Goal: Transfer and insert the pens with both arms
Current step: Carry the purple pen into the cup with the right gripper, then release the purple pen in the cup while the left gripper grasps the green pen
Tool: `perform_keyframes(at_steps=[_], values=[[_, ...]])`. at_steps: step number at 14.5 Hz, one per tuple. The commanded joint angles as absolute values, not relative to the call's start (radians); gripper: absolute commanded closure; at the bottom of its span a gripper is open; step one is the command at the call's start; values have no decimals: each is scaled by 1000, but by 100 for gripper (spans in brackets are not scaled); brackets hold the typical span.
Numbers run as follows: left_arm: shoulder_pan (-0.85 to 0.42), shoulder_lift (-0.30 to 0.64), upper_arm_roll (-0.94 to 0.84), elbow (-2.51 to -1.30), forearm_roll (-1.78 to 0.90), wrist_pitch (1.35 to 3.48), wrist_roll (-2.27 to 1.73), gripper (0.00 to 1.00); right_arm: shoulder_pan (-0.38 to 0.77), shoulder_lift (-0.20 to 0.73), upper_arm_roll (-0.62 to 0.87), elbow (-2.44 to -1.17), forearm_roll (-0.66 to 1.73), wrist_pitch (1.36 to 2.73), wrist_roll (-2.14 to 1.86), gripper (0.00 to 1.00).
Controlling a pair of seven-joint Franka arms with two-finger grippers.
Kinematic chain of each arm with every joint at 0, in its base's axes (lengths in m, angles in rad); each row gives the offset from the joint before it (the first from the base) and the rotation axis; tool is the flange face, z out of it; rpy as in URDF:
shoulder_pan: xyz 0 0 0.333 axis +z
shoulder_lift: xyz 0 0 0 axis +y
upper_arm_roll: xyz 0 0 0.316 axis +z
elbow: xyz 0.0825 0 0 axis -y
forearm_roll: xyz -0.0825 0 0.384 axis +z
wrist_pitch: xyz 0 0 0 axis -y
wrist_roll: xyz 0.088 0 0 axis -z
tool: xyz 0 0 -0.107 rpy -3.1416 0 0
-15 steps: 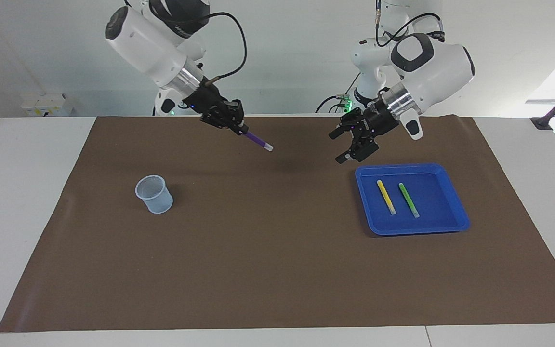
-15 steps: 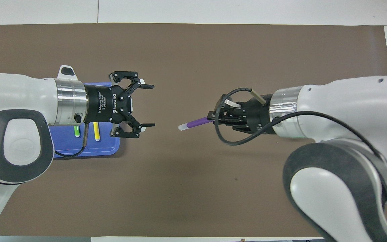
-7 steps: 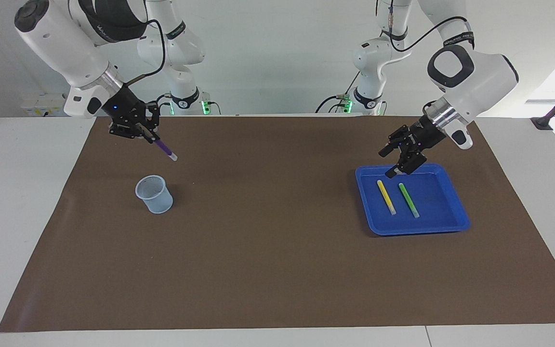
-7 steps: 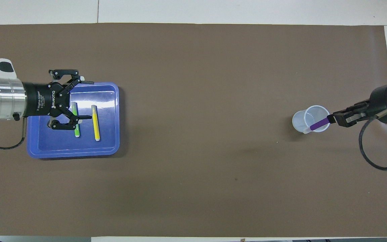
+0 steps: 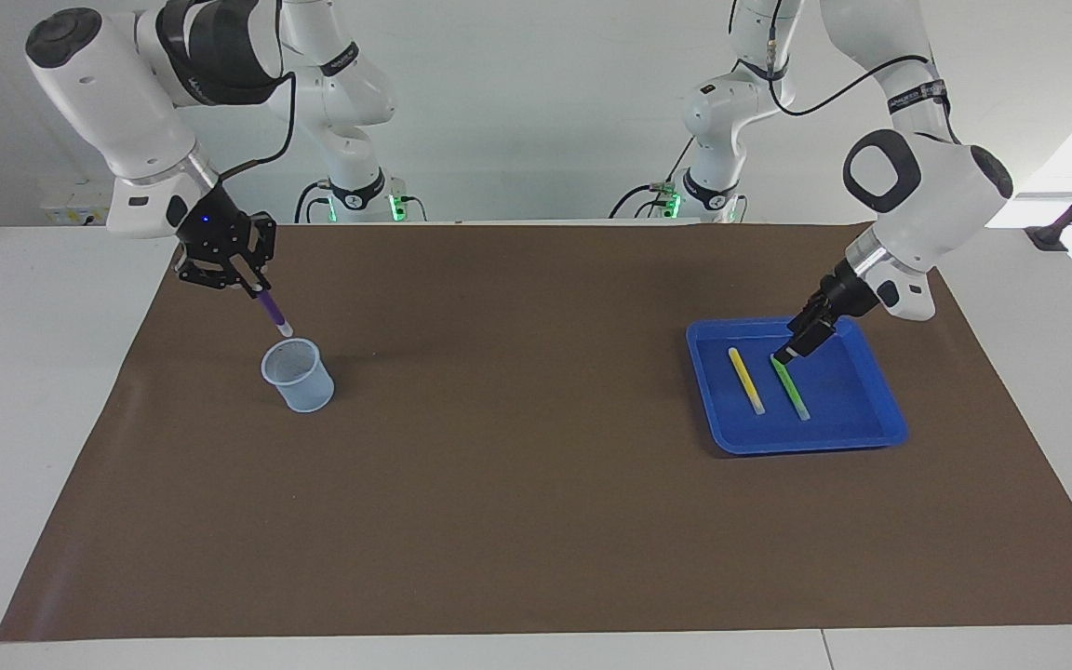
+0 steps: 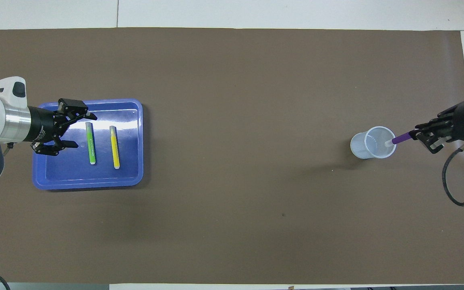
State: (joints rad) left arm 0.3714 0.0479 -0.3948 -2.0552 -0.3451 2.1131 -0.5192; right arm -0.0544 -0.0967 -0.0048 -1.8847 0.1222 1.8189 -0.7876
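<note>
My right gripper (image 5: 252, 285) (image 6: 414, 136) is shut on the purple pen (image 5: 270, 311) (image 6: 398, 139). The pen slants down, its pale tip just above the rim of the clear cup (image 5: 298, 374) (image 6: 372, 142) at the right arm's end of the mat. At the left arm's end, the green pen (image 5: 789, 386) (image 6: 91, 143) and the yellow pen (image 5: 746, 380) (image 6: 114, 141) lie side by side in the blue tray (image 5: 806, 445) (image 6: 95, 183). My left gripper (image 5: 789, 350) (image 6: 83, 131) hangs open, low over one end of the green pen, holding nothing.
A brown mat (image 5: 536, 484) covers most of the white table. The white bases of my two arms, with green lights (image 5: 364, 191), stand at the robots' edge of the table, off the mat.
My right gripper has carried the purple pen from over the mat's middle to above the cup and tipped it downward. My left gripper has swung over the tray and dropped toward the green pen.
</note>
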Motion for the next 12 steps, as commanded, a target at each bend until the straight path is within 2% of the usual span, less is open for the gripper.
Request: perform_keyframes(at_steps=[1,3,7,12], values=[[377,106,-403,-2046,-189,2167,-355,0,-66,-158,11,-2003,104,1948,-847,100],[374,159,-403,-2046,-92,2235,-261,0,-60,-179,11,-2080,106,2023,-839,100],[360,258,-405,-2046,69,2295,-128,0,-68,-202,11,-2132,106,2005,-847,100],[362,276,-405,-2060,83,2286,-12,0,-72,-232,11,-2186,106,2019,-845,100]])
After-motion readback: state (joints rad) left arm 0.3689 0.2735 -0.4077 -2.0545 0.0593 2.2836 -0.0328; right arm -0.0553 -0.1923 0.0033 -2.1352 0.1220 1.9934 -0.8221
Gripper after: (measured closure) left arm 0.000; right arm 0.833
